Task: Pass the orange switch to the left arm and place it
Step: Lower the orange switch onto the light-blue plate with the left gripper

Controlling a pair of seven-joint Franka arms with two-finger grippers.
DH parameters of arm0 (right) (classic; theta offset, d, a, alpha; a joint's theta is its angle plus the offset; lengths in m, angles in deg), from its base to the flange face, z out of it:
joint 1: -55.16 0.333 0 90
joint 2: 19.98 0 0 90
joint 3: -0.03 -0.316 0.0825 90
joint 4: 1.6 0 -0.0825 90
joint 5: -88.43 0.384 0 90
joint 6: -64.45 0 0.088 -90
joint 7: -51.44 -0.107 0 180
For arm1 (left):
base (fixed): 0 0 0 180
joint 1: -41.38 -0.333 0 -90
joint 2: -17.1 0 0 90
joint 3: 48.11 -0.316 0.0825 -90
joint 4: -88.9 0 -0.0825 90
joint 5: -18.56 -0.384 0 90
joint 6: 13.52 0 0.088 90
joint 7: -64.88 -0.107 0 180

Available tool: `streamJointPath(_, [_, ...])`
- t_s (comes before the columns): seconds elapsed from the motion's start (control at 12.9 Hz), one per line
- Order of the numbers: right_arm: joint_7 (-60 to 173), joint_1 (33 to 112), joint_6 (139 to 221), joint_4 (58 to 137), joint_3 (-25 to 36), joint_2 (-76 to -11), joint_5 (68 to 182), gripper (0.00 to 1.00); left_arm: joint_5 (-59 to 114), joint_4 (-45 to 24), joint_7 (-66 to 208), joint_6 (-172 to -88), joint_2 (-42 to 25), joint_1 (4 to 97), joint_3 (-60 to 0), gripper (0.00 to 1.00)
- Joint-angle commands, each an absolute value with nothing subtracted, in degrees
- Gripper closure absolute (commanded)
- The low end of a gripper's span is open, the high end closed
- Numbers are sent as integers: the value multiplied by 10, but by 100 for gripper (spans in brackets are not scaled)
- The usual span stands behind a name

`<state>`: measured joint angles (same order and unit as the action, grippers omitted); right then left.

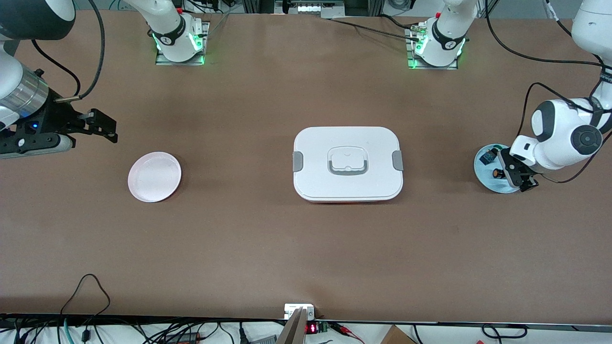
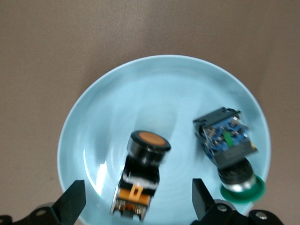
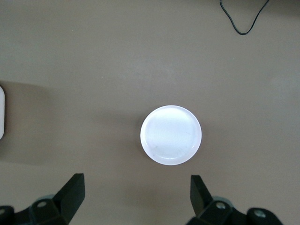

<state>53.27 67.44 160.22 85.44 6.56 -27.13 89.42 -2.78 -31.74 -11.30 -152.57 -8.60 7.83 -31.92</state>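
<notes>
The orange switch, black with an orange cap and orange band, lies tilted on a light blue plate at the left arm's end of the table; it also shows in the front view. My left gripper is open low over that plate, one finger on each side of the switch and clear of it. The white box sits closed at the table's middle. My right gripper hangs open and empty above the table near a white plate.
A dark part with a blue-green top lies on the blue plate beside the switch. The empty white plate lies at the right arm's end of the table. The box's edge shows in the right wrist view.
</notes>
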Motion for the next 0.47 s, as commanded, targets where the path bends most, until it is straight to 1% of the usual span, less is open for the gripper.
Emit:
streamJointPath(0.0, [524, 676, 1598, 839, 69, -278, 903, 0, -24, -291, -117, -1421, -41, 70, -294, 0])
streamJointPath(0.16, [524, 676, 1598, 839, 69, -278, 903, 0, -14, -238, -112, -1320, -25, 71, -263, 0])
streamJointPath(0.39, [524, 676, 1598, 839, 69, -278, 903, 0, -12, -112, -10, -1114, -25, 75, -201, 0])
